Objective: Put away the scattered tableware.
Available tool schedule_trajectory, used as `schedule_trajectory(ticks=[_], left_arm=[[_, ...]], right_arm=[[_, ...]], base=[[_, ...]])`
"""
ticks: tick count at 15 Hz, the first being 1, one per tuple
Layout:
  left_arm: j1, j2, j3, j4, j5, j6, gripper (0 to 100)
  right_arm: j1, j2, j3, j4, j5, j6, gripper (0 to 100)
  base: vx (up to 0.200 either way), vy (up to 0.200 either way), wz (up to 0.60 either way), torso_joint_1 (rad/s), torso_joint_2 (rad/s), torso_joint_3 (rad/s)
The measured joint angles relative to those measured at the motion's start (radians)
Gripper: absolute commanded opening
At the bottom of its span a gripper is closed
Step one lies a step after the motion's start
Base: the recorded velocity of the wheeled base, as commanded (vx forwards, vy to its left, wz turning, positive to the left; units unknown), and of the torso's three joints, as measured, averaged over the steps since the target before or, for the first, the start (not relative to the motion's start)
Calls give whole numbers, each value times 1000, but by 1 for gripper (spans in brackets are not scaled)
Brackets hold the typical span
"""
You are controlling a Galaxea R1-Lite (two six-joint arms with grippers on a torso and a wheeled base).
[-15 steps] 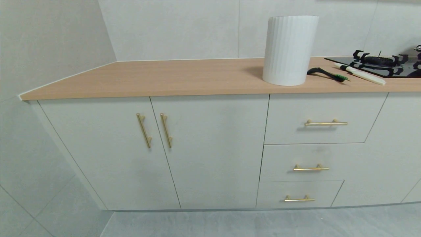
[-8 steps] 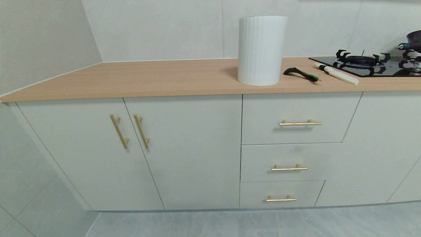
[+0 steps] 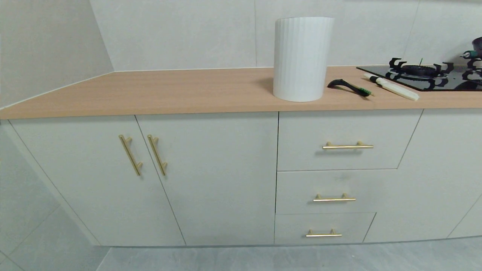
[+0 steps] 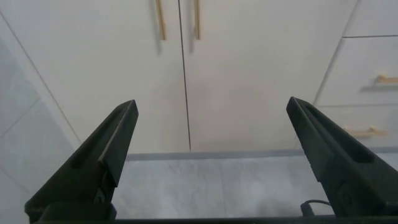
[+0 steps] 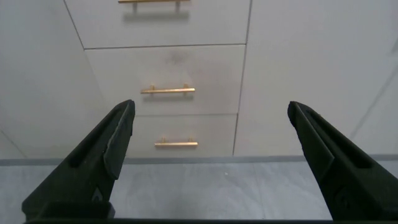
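Observation:
On the wooden countertop (image 3: 169, 92) stands a tall white ribbed holder (image 3: 302, 58). Right of it lie a black-handled utensil with a green tip (image 3: 350, 87) and a cream-coloured knife (image 3: 394, 86) beside the hob. My left gripper (image 4: 211, 112) is open and held low, facing the double cabinet doors (image 4: 186, 74). My right gripper (image 5: 211, 112) is open too, facing the lower drawers (image 5: 168, 78). Nothing is between either pair of fingers.
A black gas hob (image 3: 425, 73) sits at the countertop's right end with a dark pan (image 3: 476, 47) at the edge. Below are two doors with gold handles (image 3: 143, 154) and three drawers (image 3: 339, 145). A wall corner closes the left; grey tiled floor (image 3: 263, 259) lies in front.
The head camera has swung so the whole scene shifted left and slightly down in the picture. The things on the countertop keep their places relative to each other.

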Motion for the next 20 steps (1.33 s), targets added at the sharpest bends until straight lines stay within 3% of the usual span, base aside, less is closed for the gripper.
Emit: schedule_trajectory(ticks=[10, 13, 16, 20], left_arm=[[0, 0, 0, 1, 0, 3, 100], [0, 0, 0, 0, 0, 3, 100], [0, 0, 0, 1, 0, 3, 100], [0, 0, 0, 0, 0, 3, 100]], right_arm=[[0, -1, -2, -5, 0, 1, 100], [6, 24, -75, 9, 87, 36, 100], [25, 171, -139, 34, 204, 31, 100], [43, 533, -233, 34, 250, 20, 100]], base=[[0, 0, 0, 0, 0, 0], [0, 0, 0, 0, 0, 0], [0, 0, 0, 0, 0, 0], [0, 0, 0, 0, 0, 0]])
